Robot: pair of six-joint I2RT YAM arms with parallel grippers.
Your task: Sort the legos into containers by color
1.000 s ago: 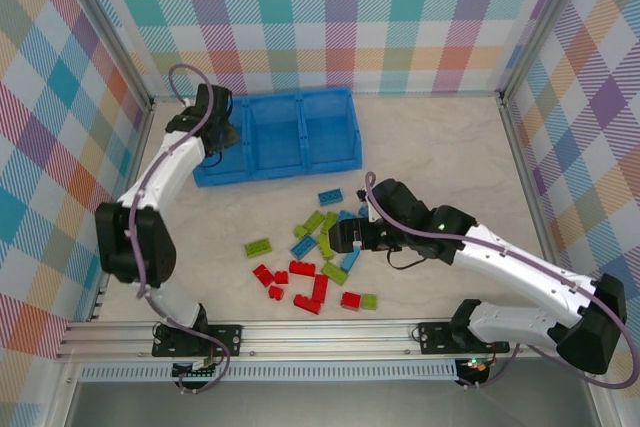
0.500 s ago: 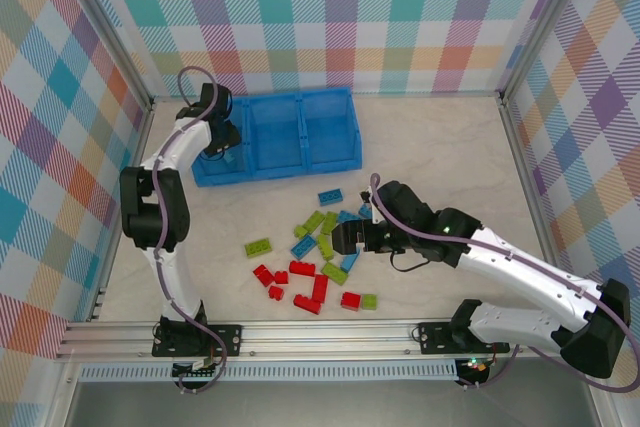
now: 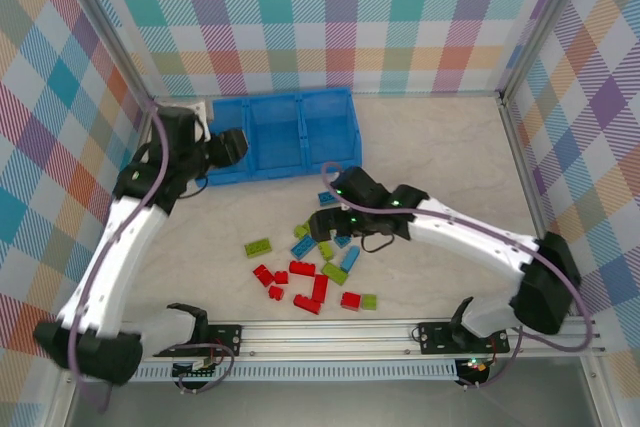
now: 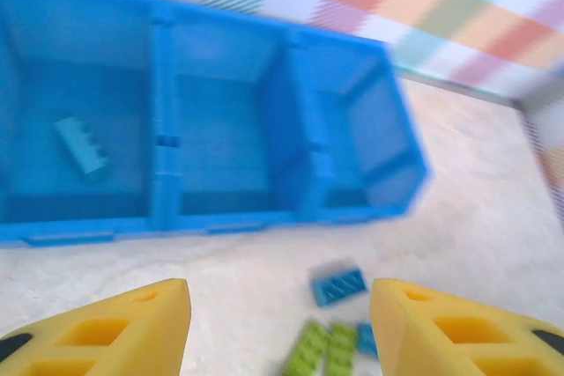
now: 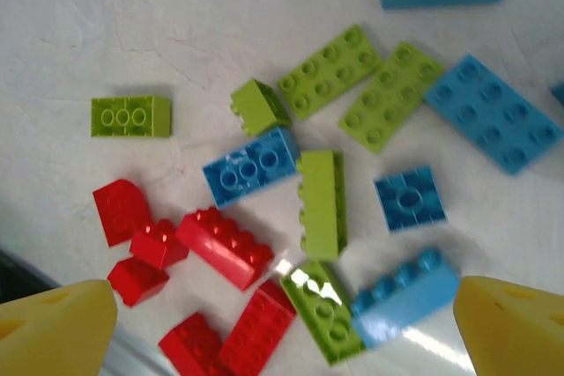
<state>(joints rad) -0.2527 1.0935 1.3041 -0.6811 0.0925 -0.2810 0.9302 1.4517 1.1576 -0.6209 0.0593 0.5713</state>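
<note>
The legos lie loose on the table: red ones [image 3: 300, 287] nearest the arms, lime green [image 3: 258, 246] and blue [image 3: 329, 197] further back. The containers are one blue bin [image 3: 302, 97] with three compartments at the back. One blue brick [image 4: 82, 147] lies in the bin's [image 4: 159, 173] left compartment. My left gripper [image 3: 228, 145] [image 4: 280, 305] hovers at the bin's near left corner, open, nothing between its yellow fingers [image 4: 123, 332]. My right gripper [image 3: 322, 224] [image 5: 284, 305] hangs open above the pile, over a red brick [image 5: 225, 246], a green one [image 5: 322, 202] and a blue one [image 5: 405, 297].
Metal frame posts and checkered walls close in the table on three sides. A rail [image 3: 320, 332] runs along the near edge. Bare tabletop [image 3: 440, 147] lies right of the bin and to the right of the pile.
My left gripper has opened and pulled back out of the left compartment toward the pile, leaving a blue brick inside. My right gripper has shifted left and back over the pile, still open.
</note>
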